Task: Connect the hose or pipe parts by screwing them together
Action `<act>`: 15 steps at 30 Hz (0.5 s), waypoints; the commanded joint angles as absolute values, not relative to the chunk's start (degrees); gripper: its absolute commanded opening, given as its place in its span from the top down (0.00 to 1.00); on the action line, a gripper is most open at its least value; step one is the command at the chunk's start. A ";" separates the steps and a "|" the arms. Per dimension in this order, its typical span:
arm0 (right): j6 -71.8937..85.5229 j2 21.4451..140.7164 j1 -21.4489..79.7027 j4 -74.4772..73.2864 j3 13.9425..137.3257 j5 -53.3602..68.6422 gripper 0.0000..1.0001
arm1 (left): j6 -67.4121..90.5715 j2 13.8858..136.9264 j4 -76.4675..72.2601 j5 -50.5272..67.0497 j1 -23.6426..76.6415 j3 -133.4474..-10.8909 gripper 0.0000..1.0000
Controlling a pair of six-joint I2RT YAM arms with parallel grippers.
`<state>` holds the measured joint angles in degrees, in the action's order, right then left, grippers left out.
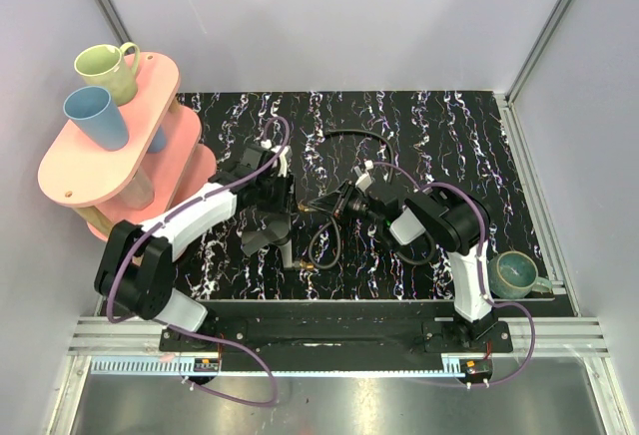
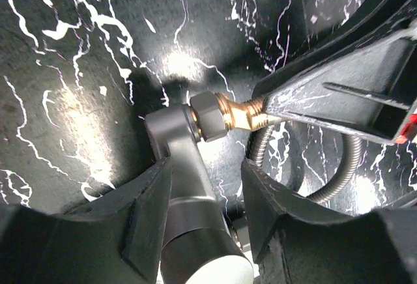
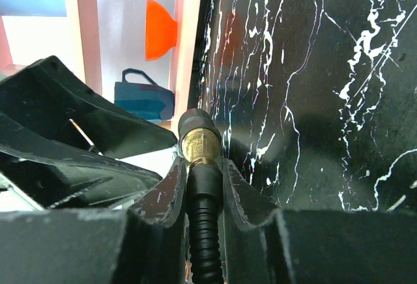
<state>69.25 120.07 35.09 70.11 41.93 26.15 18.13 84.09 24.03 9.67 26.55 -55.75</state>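
Observation:
The dark grey forked fitting (image 2: 186, 167) stands between the fingers of my left gripper (image 2: 205, 186), which is open. Its left finger lies against the fitting and a gap shows on the right side. One arm of the fitting ends in a dark nut and a brass tip (image 2: 238, 114), which meets the brass end (image 3: 200, 146) of the black hose (image 3: 205, 232). My right gripper (image 3: 200, 167) is shut on that hose just behind the brass end. In the top view both grippers, left (image 1: 283, 217) and right (image 1: 334, 203), meet at mid-mat, and the hose (image 1: 357, 136) arcs behind them.
A pink tiered shelf (image 1: 70, 171) stands at the far left with a green mug (image 1: 110, 68) and a blue cup (image 1: 97, 116) on it. A teal mug (image 1: 514, 273) sits at the mat's near right edge. The black marbled mat (image 1: 449, 136) covers the table.

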 commanded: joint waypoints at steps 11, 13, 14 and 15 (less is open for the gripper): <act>69.43 115.05 35.07 87.36 42.19 25.23 0.82 | 16.08 90.96 29.79 9.75 26.63 -60.29 0.53; 69.35 115.14 35.07 87.36 42.19 25.14 0.82 | 16.26 92.02 29.80 9.84 26.63 -60.47 0.53; 69.35 115.22 34.98 87.28 42.19 25.14 0.82 | 16.43 92.37 29.88 9.50 26.63 -60.64 0.53; 69.35 115.31 34.98 87.28 42.36 25.14 0.82 | 16.52 92.63 29.27 9.14 26.63 -60.47 0.53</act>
<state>69.01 119.85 34.98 69.10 41.28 25.15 16.64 89.97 29.26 10.31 26.52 -59.70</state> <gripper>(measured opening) 0.247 0.469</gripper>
